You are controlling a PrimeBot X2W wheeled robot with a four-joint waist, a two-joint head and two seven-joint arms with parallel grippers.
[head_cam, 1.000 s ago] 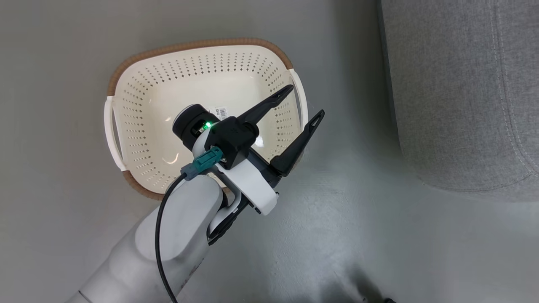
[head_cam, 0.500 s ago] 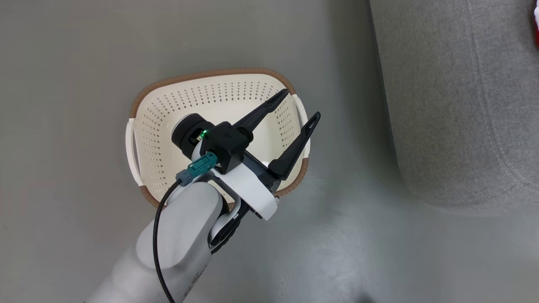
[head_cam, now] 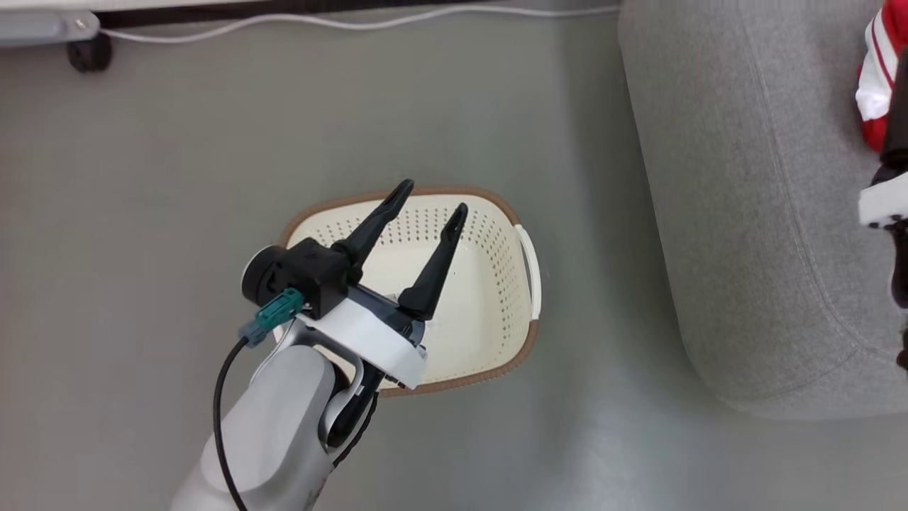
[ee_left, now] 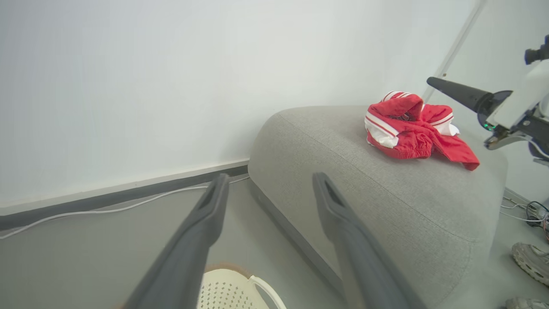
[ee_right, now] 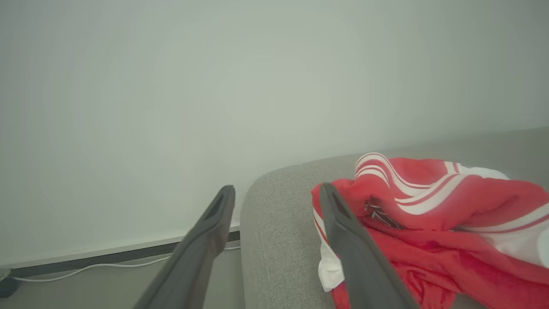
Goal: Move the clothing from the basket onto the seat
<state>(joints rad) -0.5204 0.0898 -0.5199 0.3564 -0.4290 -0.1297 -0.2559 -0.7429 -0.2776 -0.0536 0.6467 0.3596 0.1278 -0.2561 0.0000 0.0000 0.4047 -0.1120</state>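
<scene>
Red fabric with white stripes: the clothing (ee_left: 414,131) lies bunched on top of the seat (ee_left: 386,206), the big grey sofa, near its rounded end. The right gripper (ee_right: 276,189) hovers just beside the pile, fingers spread wide with nothing between them. One finger crosses in front of the pile's edge in the right wrist view, and whether it touches the fabric I cannot tell. Down on the floor (head_cam: 142,213), the basket (head_cam: 496,369) stands near the sofa, its cream perforated inside in plain sight. The left gripper (head_cam: 433,199) hangs above the basket, fingers splayed and gripping nothing, tips aimed toward the far brown rim. A pale wall (ee_left: 171,64) rises behind the sofa, and a shoe (ee_left: 529,259) sits on the floor past the sofa's other side.
</scene>
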